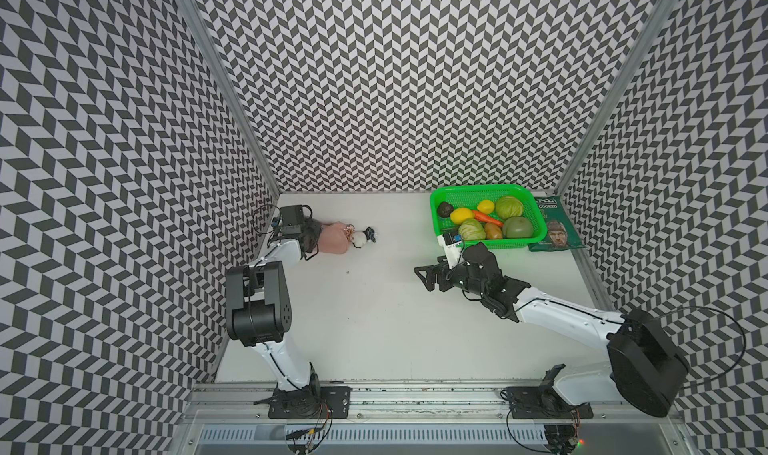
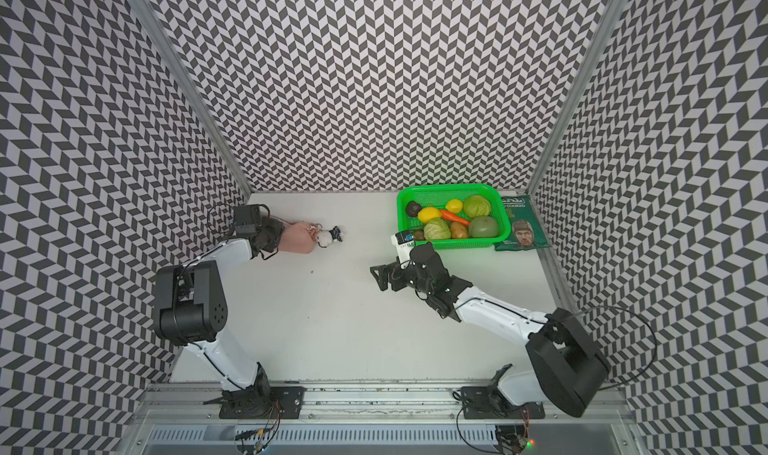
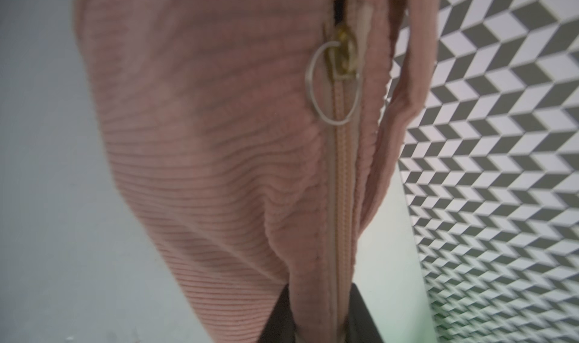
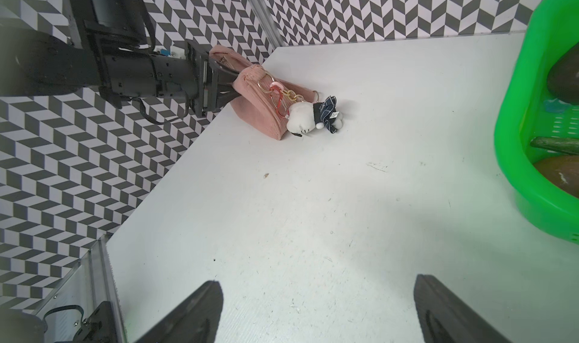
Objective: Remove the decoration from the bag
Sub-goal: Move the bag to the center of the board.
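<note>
The pink ribbed bag (image 1: 334,243) (image 2: 297,243) lies at the table's far left, zipper edge up. My left gripper (image 1: 311,239) (image 2: 275,236) (image 4: 230,80) is shut on the bag's left end. Its black fingers pinch the zipper seam in the left wrist view (image 3: 319,294), where the bag (image 3: 203,138) fills the frame. The decoration (image 1: 360,237) (image 2: 326,237) (image 4: 305,119), a small white plush with a dark skirt, rests on the table against the bag's right end, hanging from a clasp (image 4: 279,102). My right gripper (image 1: 424,276) (image 2: 380,276) (image 4: 318,294) is open over bare table mid-right, well apart from the bag.
A green basket (image 1: 440,195) (image 2: 405,195) (image 4: 513,138) full of toy fruit and vegetables stands at the back right, close behind my right wrist. A dark green snack packet (image 1: 557,228) (image 2: 521,228) lies beside it. Patterned walls close in three sides.
</note>
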